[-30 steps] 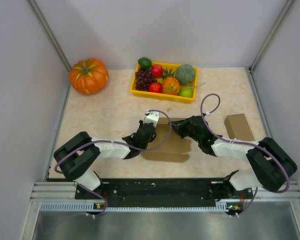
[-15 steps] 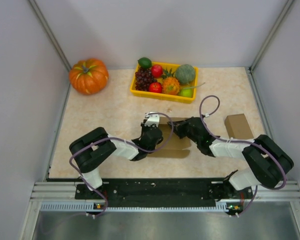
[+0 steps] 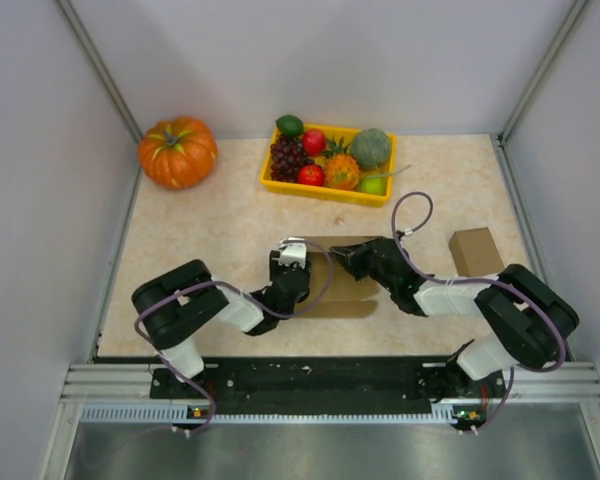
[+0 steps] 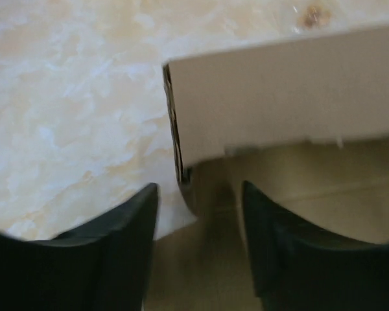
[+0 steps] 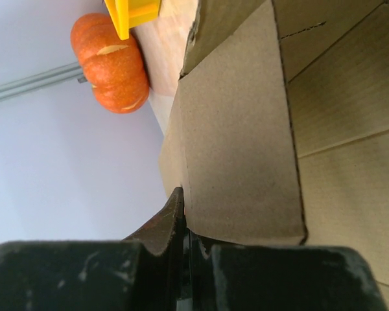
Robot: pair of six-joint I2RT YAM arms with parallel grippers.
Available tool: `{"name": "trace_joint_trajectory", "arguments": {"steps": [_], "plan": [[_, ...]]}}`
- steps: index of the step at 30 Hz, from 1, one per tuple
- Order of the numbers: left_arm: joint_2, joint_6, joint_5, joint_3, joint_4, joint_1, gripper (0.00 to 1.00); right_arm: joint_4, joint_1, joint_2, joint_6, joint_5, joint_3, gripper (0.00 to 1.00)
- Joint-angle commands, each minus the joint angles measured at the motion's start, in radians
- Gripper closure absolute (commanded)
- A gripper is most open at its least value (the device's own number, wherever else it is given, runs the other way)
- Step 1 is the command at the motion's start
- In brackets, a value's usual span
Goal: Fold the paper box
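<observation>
Just now, lets go with the left claw (image 4: 199, 189): jaws parted, eased off toward nine o'clock, framing the far left corner of the partly folded brown cardboard box (image 3: 352, 298) without touching it. Keeps the right claw (image 5: 183, 202) clamped shut, seemingly pinching the edge of a raised flap, though hard to confirm at that angle. Leaves the box just toward six o'clock of the table's centre, with the yellow fruit tray (image 3: 325, 192) at twelve. Probably means one fold set, and a fresh left-side grip needed before the next flap.

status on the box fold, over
Left gripper open at corner of paper box. Right gripper shut on its flap. Fold not finished. Spare box sits apart, right.
</observation>
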Motion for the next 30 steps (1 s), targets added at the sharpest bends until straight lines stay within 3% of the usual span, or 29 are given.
{"name": "trace_joint_trajectory", "arguments": {"steps": [1, 8, 12, 13, 16, 21, 28, 30], "plan": [[-0.214, -0.083, 0.248, -0.119, -0.051, -0.002, 0.32, 0.007, 0.019, 0.031, -0.075, -0.014, -0.013, 1.00], [-0.627, -0.204, 0.635, -0.202, -0.390, 0.033, 0.27, 0.011, 0.006, 0.016, -0.110, -0.008, -0.028, 1.00], [-0.762, -0.407, 0.947, -0.127, -0.611, 0.215, 0.19, 0.017, -0.001, 0.021, -0.136, -0.016, -0.036, 1.00], [-0.759, -0.432, 1.000, -0.087, -0.640, 0.316, 0.18, 0.022, -0.002, 0.024, -0.140, -0.019, -0.036, 1.00], [-0.697, -0.462, 1.098, -0.007, -0.708, 0.460, 0.12, 0.051, -0.002, 0.044, -0.146, -0.032, -0.033, 1.00], [-0.514, -0.449, 1.195, 0.093, -0.642, 0.541, 0.16, 0.074, -0.002, 0.062, -0.155, -0.045, -0.026, 1.00], [-0.252, -0.479, 1.281, 0.139, -0.483, 0.553, 0.43, 0.053, 0.001, 0.062, -0.175, -0.049, -0.017, 1.00], [-0.217, -0.482, 1.283, 0.122, -0.429, 0.555, 0.56, 0.054, -0.001, 0.065, -0.181, -0.052, -0.019, 1.00]]}}
